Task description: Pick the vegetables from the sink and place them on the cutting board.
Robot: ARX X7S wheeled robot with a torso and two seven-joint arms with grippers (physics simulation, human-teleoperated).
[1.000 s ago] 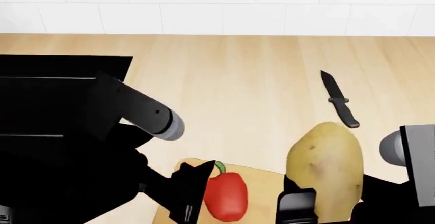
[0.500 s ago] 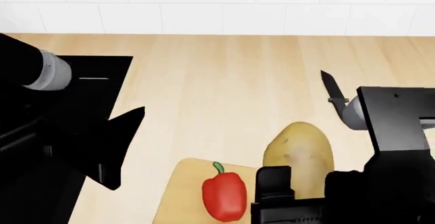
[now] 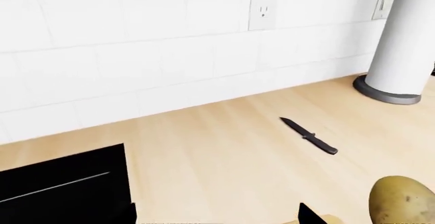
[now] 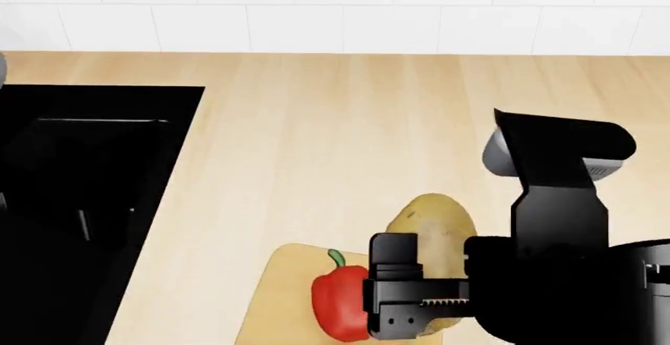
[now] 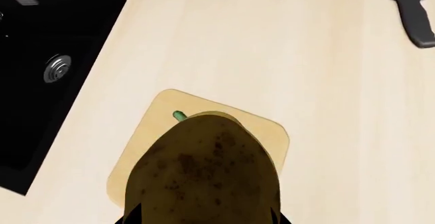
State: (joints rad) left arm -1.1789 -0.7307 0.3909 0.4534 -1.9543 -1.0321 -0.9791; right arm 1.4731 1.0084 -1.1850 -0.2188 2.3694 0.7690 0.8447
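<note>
- Our right gripper [image 4: 403, 302] has its fingers clamped on the potato [image 4: 429, 239], held over the cutting board [image 5: 268, 132] at about 5 o'clock in the head view.
- The red pepper [image 4: 340, 302] lies on the board, just at 9 o'clock of the potato.
- The sink [image 4: 94, 172] sits at 9 o'clock on the table [image 4: 346, 125], with its drain [image 5: 57, 67] showing.
- A knife [image 3: 309, 136] lies well apart toward 2 o'clock.
- We can see our left gripper at the left, its fingers open and empty.
</note>
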